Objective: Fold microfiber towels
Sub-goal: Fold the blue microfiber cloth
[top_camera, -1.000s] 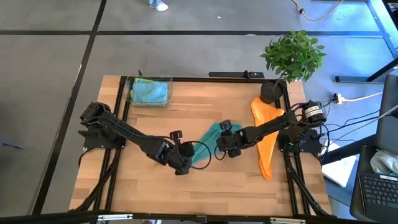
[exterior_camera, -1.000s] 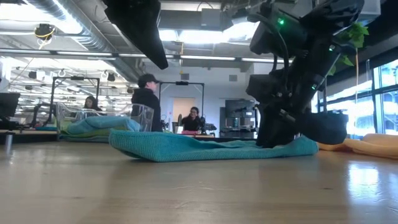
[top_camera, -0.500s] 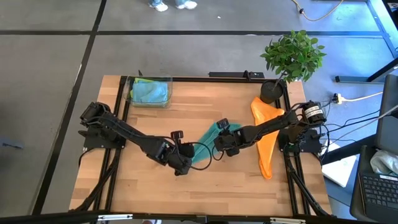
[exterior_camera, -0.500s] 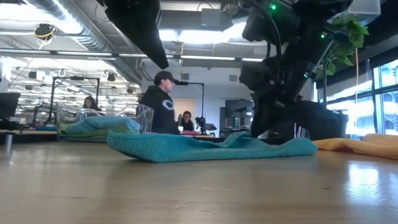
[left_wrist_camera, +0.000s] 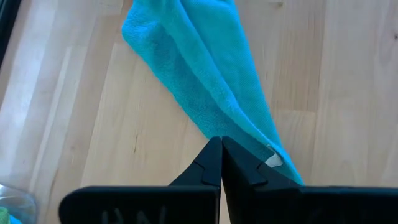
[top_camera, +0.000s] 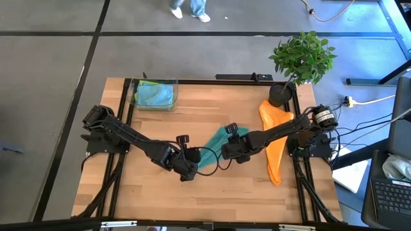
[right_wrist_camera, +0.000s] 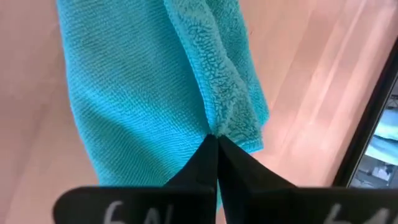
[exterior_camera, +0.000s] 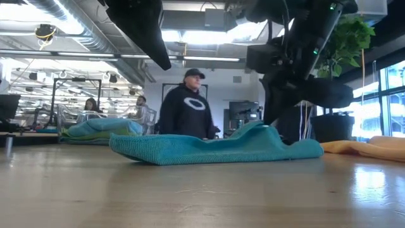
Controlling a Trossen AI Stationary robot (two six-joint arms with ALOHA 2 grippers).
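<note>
A teal towel (top_camera: 217, 137) lies bunched in a long strip at the table's middle, running from near-left to far-right. My right gripper (top_camera: 230, 149) is shut on it near its far-right end, where a hump (exterior_camera: 256, 130) stands up; the rest of the strip (exterior_camera: 183, 149) lies flat on the wood. My left gripper (top_camera: 191, 172) is shut and hangs above the strip's near-left end (left_wrist_camera: 199, 81) with nothing in it; in the low view its tip (exterior_camera: 166, 63) is well clear of the cloth. An orange towel (top_camera: 276, 138) lies along the right edge. My right gripper pinches a fuzzy ridge of the teal towel (right_wrist_camera: 216, 121) between its two fingertips, close to the strip's far-right end. The fingers slant down from the table's right. The pinched part is raised into a hump, and both ends of the strip stay on the table.
A clear bin (top_camera: 154, 95) with light blue and green cloths stands at the far left. A potted plant (top_camera: 302, 58) stands at the far right corner. A person (exterior_camera: 186, 107) walks in the room behind the table. Bare wood lies along the near edge (top_camera: 205, 199).
My right gripper has risen and edged toward the table's left, drawing the part of the teal towel under it up from flat into a hump. The towel's ends have stayed on the table. A person has walked across behind the table.
</note>
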